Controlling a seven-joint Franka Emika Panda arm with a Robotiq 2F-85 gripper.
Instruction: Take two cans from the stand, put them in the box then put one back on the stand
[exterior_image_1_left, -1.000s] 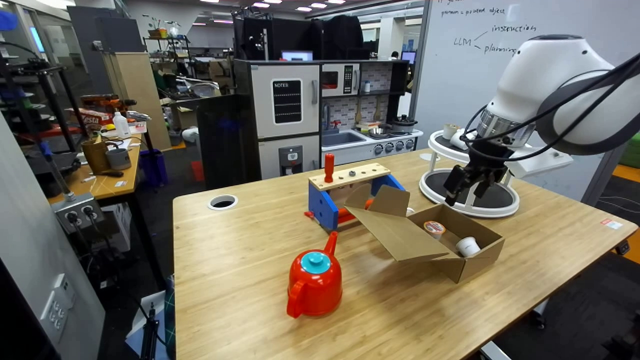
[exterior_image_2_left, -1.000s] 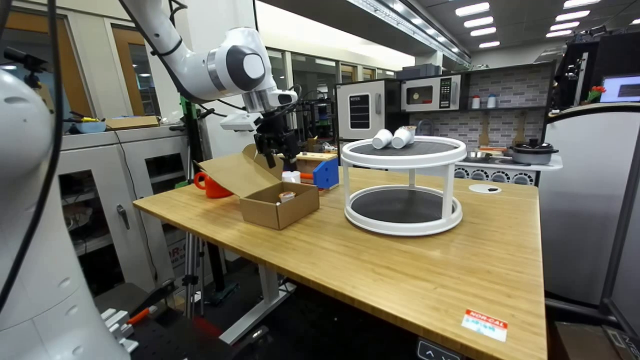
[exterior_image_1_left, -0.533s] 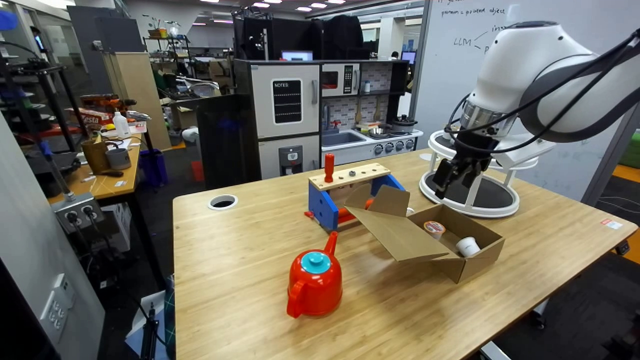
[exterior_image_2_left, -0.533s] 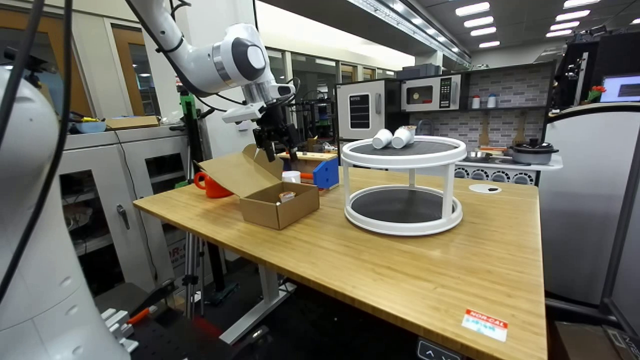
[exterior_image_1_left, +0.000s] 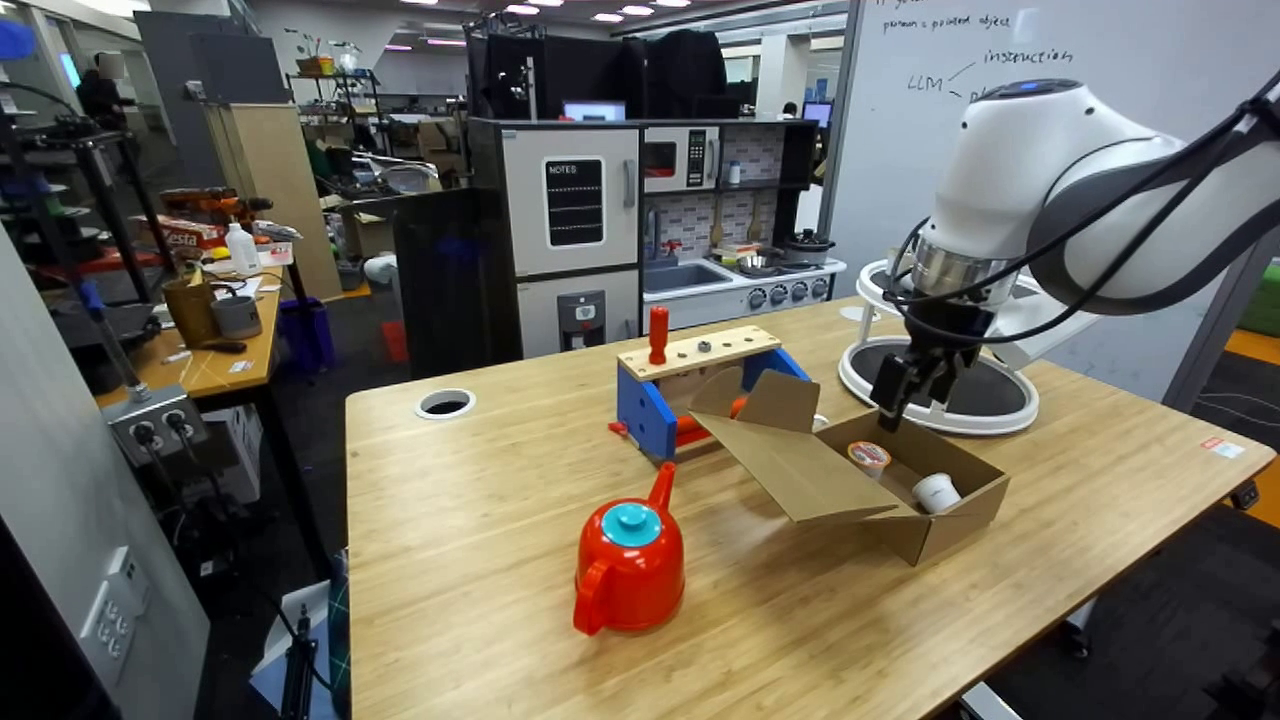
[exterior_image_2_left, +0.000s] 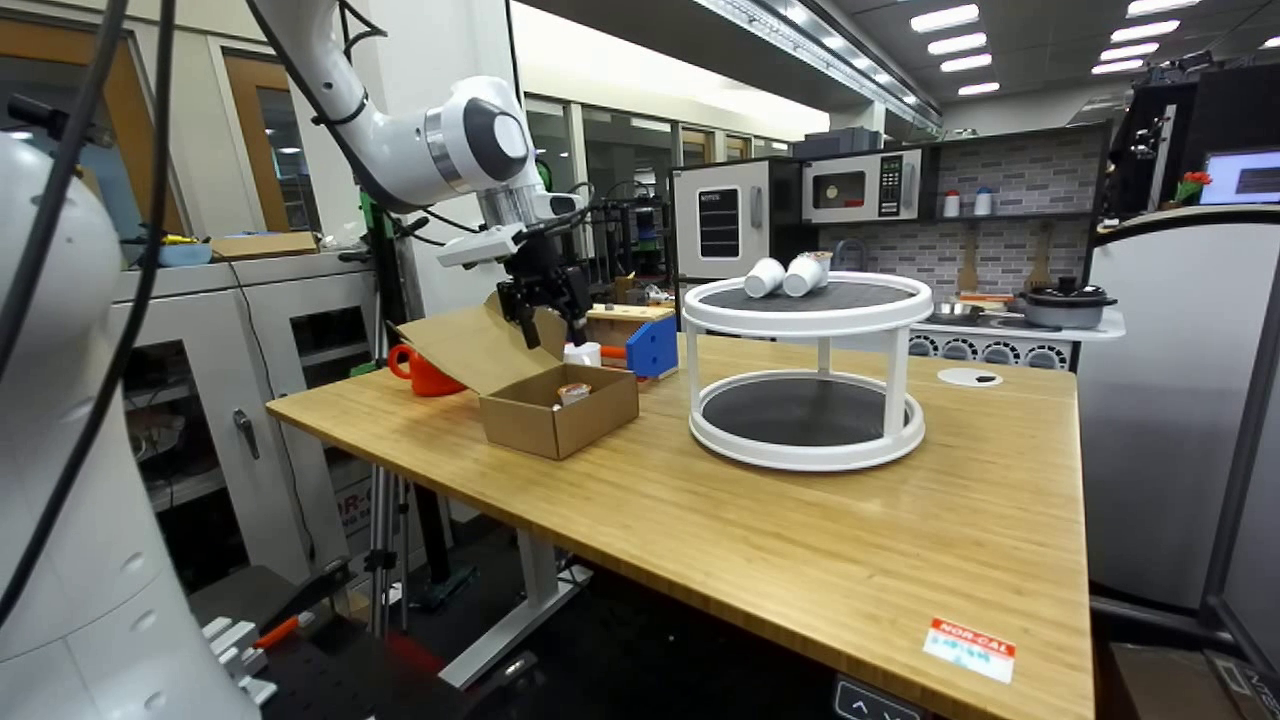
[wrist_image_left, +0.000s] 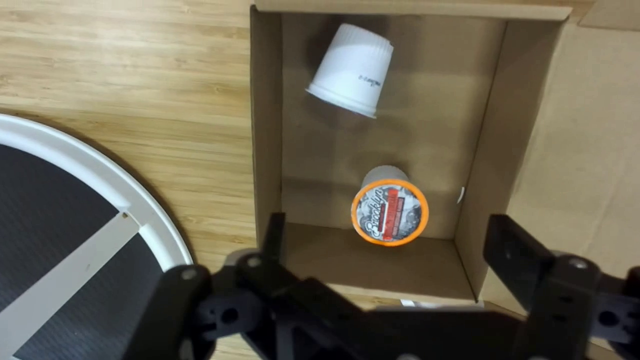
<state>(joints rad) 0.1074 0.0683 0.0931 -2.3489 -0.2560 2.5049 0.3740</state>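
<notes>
Fingers (wrist_image_left: 517, 260) have dropped a bit toward the box (wrist_image_left: 505, 150) over the last half second; nothing in it seems to have budged. They're spread wide and holding nothing. Key thing imo: the orange-lid can (wrist_image_left: 390, 212), roughly upright in the box, sits lower than the fingers and about midway between them in the wrist view, so I'd guess the reach is mostly straight down. The white can (wrist_image_left: 351, 72) is on its side, farther from them, long axis roughly across the closing direction. With both in, I reckon the next job is putting one back on the stand (exterior_image_2_left: 810, 322), near the box with more cans (exterior_image_2_left: 804, 275) on its top tier. Watch the side walls (wrist_image_left: 267, 125): each finger overlaps one in that view, so going in this wide could clip them. Open flap (exterior_image_1_left: 790, 465) is on the side away from the stand, and the toy rack (exterior_image_1_left: 690, 360) stands nearby.
</notes>
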